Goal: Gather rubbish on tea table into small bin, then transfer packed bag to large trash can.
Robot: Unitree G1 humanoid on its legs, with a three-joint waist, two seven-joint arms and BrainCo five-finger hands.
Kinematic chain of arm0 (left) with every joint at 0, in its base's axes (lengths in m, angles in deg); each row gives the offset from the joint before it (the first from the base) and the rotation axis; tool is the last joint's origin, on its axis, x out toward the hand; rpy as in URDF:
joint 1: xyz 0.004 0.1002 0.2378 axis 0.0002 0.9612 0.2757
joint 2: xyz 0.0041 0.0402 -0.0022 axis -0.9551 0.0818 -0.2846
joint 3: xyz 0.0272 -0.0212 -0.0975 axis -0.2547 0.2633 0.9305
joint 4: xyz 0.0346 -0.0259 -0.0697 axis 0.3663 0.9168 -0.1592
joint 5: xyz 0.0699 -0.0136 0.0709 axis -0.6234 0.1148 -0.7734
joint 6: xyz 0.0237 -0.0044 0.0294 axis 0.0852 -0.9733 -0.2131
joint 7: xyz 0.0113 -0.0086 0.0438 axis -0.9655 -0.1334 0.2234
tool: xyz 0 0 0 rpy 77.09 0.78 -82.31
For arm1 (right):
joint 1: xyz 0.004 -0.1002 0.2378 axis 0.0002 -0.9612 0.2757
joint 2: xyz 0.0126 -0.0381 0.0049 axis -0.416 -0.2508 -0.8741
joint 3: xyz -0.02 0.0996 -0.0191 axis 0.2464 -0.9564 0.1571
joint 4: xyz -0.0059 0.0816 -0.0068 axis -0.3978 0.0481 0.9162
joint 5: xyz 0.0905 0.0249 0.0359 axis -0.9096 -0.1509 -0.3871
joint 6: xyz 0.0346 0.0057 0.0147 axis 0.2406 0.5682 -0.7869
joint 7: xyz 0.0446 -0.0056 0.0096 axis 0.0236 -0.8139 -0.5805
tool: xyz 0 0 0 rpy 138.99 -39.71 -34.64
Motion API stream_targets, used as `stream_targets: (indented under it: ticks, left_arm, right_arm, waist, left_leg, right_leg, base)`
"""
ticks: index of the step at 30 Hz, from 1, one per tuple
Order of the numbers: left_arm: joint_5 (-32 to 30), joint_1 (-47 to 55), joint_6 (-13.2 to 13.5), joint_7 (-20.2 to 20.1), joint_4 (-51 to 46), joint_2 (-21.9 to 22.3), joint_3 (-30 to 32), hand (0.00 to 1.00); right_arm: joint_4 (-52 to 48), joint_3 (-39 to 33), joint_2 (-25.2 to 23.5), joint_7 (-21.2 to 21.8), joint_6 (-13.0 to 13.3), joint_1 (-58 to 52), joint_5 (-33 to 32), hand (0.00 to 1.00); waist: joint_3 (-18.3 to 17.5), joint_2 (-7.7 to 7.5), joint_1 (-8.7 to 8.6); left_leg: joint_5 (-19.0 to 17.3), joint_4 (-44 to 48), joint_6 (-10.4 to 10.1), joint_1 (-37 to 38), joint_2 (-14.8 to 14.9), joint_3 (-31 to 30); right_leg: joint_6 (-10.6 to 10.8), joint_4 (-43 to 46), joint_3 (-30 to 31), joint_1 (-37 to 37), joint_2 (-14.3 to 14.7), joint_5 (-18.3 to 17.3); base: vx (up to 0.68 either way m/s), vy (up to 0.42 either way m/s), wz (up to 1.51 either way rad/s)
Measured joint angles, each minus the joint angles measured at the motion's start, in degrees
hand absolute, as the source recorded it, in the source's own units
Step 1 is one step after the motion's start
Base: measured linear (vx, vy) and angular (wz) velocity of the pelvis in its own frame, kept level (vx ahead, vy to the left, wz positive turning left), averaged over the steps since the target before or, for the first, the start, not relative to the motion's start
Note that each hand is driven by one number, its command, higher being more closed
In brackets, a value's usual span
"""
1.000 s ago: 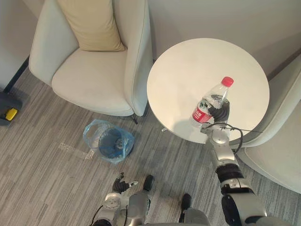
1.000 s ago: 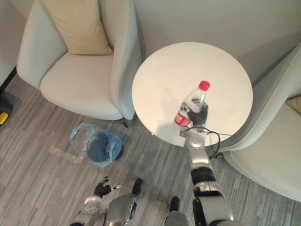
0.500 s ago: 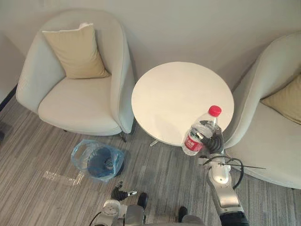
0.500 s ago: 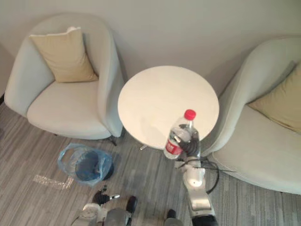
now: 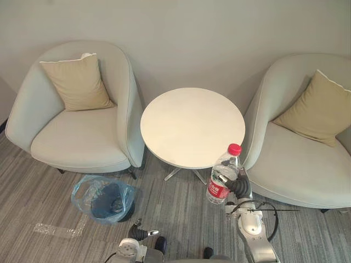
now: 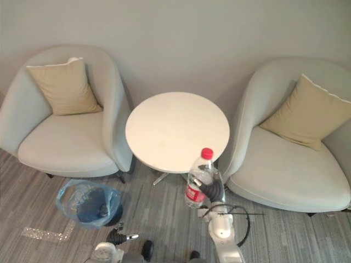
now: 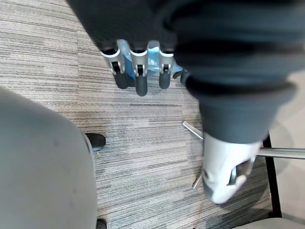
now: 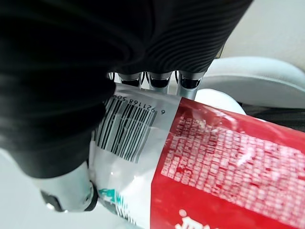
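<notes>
A clear plastic bottle (image 5: 221,179) with a red cap and a red label hangs upright in my right hand (image 5: 240,189), whose fingers are curled round its lower half. It is held over the carpet, just in front of the near right edge of the round white tea table (image 5: 186,123). In the right wrist view the bottle's label (image 8: 214,162) lies against the fingers (image 8: 158,79). The small bin lined with a blue bag (image 5: 104,197) stands on the floor left of the table. My left hand (image 5: 137,234) hangs low near the bin, fingers (image 7: 138,76) relaxed and holding nothing.
Two pale armchairs flank the table, the left one (image 5: 77,137) and the right one (image 5: 296,164), each with a tan cushion. A wall runs behind them. A strip of clear tape (image 5: 55,230) lies on the grey carpet left of the bin.
The camera has pulled back, so both armchairs now show. My right hand has carried the bottle from above the table top to in front of the table's near edge.
</notes>
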Motion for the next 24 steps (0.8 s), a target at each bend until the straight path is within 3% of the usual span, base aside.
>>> stream_targets:
  ticks: [7,9,10,12,13,14,15,18,24]
  left_arm:
    - [-0.06,0.53,0.15,0.0,-1.75,0.67,1.05,0.0]
    - [-0.71,0.72,0.15,0.02,-2.48,0.62,1.54,0.0]
    - [-1.15,0.74,0.12,-0.01,-2.53,0.54,1.58,0.0]
    - [-2.5,0.48,-0.04,-0.09,-2.77,0.57,1.83,0.0]
    - [-3.25,0.72,-0.04,-0.03,-2.71,0.62,1.41,0.0]
    - [-3.95,1.03,-0.06,0.0,-2.61,1.41,0.98,0.0]
    - [-4.51,1.01,-0.09,0.01,-2.48,1.5,0.48,0.0]
    - [-4.83,0.76,-0.03,0.01,-2.7,0.01,-1.08,0.0]
    - [-5.53,0.47,0.14,0.01,-1.65,-0.08,-2.14,0.0]
  right_arm:
    - [-0.58,1.57,-0.1,-0.11,0.38,0.87,0.02,1.0]
    - [-0.56,1.15,-0.28,-0.23,0.54,1.96,0.05,1.0]
    - [-0.64,1.03,-0.33,-0.22,0.68,2.13,0.05,1.0]
    - [-0.59,-0.74,-0.15,-0.7,0.59,1.9,0.04,1.0]
    - [-0.59,-1.67,0.0,-1.1,0.6,1.63,0.05,1.0]
    - [-0.6,-2.64,0.01,-1.63,0.62,1.65,0.05,1.0]
    - [-0.52,-3.22,-0.05,-1.93,0.57,1.77,0.05,1.0]
    - [0.45,-3.44,-1.84,-2.25,0.57,1.99,0.18,1.0]
    - [5.0,-0.71,-2.32,-2.27,0.57,4.63,0.17,1.0]
  waist:
    - [0.84,1.24,0.19]
    - [0.85,0.99,-0.08]
    - [0.82,0.89,-0.44]
    - [1.33,0.11,-1.17]
    - [1.24,0.09,-1.74]
    - [0.9,0.98,-2.3]
    - [0.7,1.6,-2.57]
    - [0.8,-0.73,-2.17]
    - [0.92,-0.91,-1.81]
  left_leg:
    - [0.44,3.91,0.11,-3.94,0.17,1.67]
    - [3.62,0.75,0.09,-5.62,0.24,3.15]
    - [3.26,0.66,0.4,-5.93,0.81,5.97]
    - [-3.76,11.36,4.18,-7.51,1.72,17.85]
    - [-5.8,14.09,3.38,-5.98,2.69,23.2]
    - [-6.68,11.3,1.74,-4.3,3.47,25.3]
    - [-6.85,7.42,1.96,-2.85,2.86,25.11]
    - [-1.48,-1.89,3.01,-0.28,0.14,24.38]
    - [0.59,-6.24,4.0,3.0,-1.6,24.39]
  right_leg:
    - [-0.01,3.58,-2.85,-1.98,-0.21,-0.99]
    - [-1.13,4.57,-4.95,-4.74,-1.48,-0.98]
    - [-1.35,4.41,-6.28,-5.42,-1.74,-0.79]
    - [-1.14,5.98,-9.37,-6.35,-4.41,-0.65]
    - [-0.39,6.1,-10.37,-5.91,-5.62,-0.2]
    - [0.16,5.92,-11.16,-5.93,-5.66,0.09]
    - [0.86,5.6,-11.44,-6.14,-5.48,0.52]
    - [0.61,3.21,-11.17,-6.25,-6.18,2.85]
    - [1.52,3.42,-9.39,-5.59,-6.73,2.76]
  base:
    - [0.0,-0.007,0.18]
    - [-0.14,0.022,0.38]
    - [-0.13,0.06,0.58]
    - [-0.02,0.085,0.62]
    - [0.02,0.105,0.57]
    - [0.01,0.102,0.52]
    - [-0.04,0.152,0.48]
    - [-0.07,0.135,0.27]
    - [-0.07,0.066,-0.09]
